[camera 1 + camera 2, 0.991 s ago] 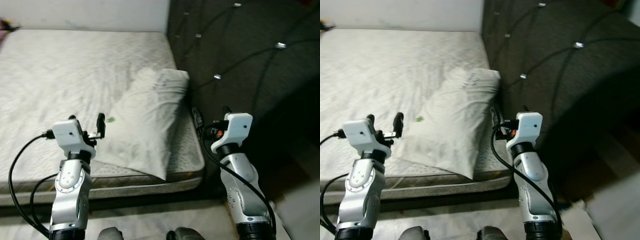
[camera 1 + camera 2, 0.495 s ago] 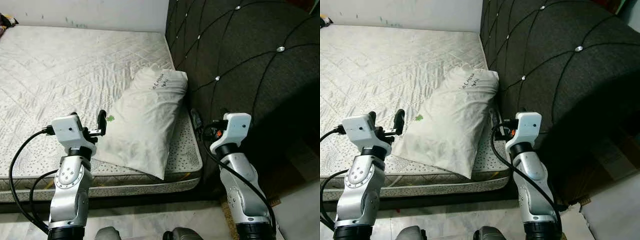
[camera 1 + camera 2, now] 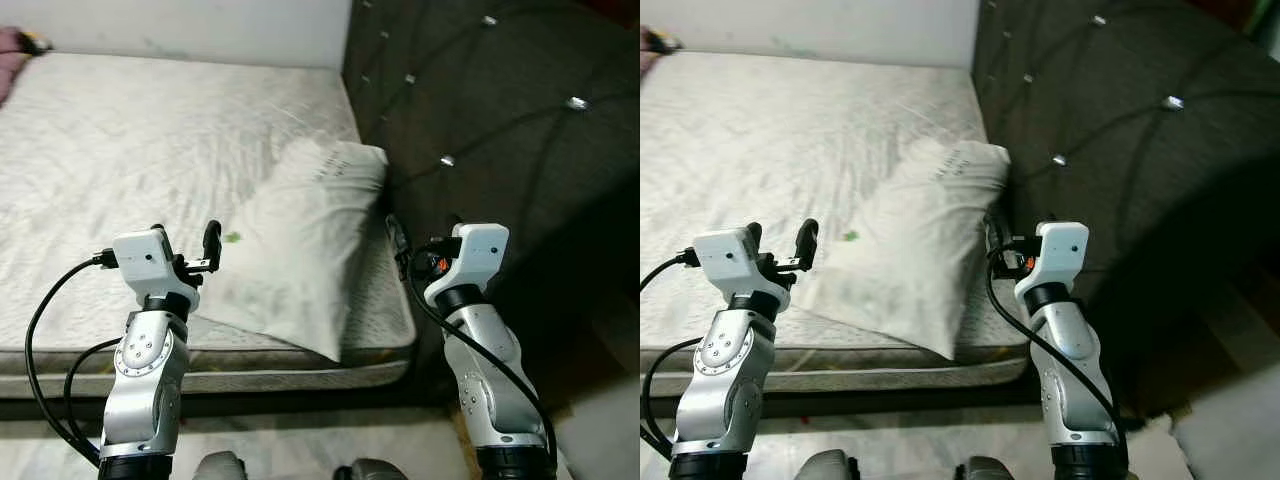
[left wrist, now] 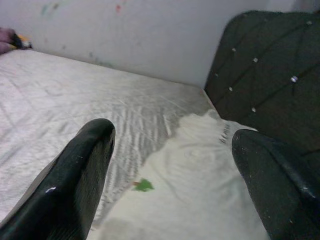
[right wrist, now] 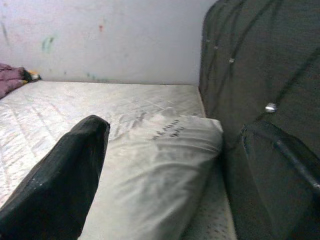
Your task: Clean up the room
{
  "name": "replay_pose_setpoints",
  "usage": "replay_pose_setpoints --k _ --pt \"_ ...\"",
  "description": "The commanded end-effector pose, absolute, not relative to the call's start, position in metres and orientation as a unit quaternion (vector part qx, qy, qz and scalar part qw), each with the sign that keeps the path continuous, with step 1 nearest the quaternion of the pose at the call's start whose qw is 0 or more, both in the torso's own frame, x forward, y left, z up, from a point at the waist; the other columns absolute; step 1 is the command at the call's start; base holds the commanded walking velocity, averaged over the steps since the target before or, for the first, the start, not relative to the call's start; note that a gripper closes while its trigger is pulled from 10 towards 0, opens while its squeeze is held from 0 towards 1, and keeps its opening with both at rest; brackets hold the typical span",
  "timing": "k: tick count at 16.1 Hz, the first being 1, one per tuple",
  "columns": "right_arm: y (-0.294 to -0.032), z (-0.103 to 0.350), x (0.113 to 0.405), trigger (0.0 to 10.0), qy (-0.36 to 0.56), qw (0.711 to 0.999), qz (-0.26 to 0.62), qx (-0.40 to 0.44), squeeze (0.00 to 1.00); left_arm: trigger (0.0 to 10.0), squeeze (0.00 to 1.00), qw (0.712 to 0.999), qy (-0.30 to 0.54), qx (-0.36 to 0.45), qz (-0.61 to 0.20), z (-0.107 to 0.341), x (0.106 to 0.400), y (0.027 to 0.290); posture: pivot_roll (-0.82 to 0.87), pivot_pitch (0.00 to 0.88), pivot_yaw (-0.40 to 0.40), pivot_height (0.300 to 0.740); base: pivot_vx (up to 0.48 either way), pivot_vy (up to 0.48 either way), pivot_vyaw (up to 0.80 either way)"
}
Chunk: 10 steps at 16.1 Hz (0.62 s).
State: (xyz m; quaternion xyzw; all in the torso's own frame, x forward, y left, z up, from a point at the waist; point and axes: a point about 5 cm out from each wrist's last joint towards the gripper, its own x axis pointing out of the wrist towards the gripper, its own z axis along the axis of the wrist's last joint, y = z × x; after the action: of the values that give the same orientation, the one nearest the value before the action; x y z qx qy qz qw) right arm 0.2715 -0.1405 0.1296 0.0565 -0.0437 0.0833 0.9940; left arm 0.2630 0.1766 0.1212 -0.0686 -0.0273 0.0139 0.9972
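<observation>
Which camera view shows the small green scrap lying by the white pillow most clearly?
The left wrist view: the small green scrap appears large, between the open left gripper's fingers, at the white pillow's edge. Both eye views show a tiny fleck.

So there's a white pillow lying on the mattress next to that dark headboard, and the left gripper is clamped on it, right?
Not quite: the left gripper is open and holds nothing, as the left wrist view shows. The white pillow does lie on the mattress beside the dark headboard.

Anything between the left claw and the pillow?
Yes: the small green scrap at the pillow's edge, clearest in the left wrist view.
</observation>
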Motion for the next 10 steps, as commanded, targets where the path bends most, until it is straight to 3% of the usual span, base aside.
replay_pose_setpoints --k 1,3,10 --pt "-0.139 0.1332 0.2708 10.0 -0.047 0.993 0.089 0.062 0.0 10.0 0.0 0.997 -0.028 -0.066 0.009 0.1235 0.2616 0.177 -0.03 0.0 -0.059 0.74 0.0 0.307 0.0" --pt "-0.139 0.1333 0.2707 10.0 -0.046 0.993 0.089 0.062 0.0 10.0 0.0 0.997 -0.028 -0.065 0.009 0.1241 0.2615 0.1767 -0.03 0.0 -0.059 0.74 0.0 0.296 0.0" --pt "-0.1385 0.1332 0.2721 10.0 -0.042 0.993 0.092 0.06 0.0 10.0 0.0 0.998 -0.029 -0.062 0.01 0.1252 0.2625 0.1763 -0.03 0.0 -0.059 0.74 0.0 0.0 0.0"
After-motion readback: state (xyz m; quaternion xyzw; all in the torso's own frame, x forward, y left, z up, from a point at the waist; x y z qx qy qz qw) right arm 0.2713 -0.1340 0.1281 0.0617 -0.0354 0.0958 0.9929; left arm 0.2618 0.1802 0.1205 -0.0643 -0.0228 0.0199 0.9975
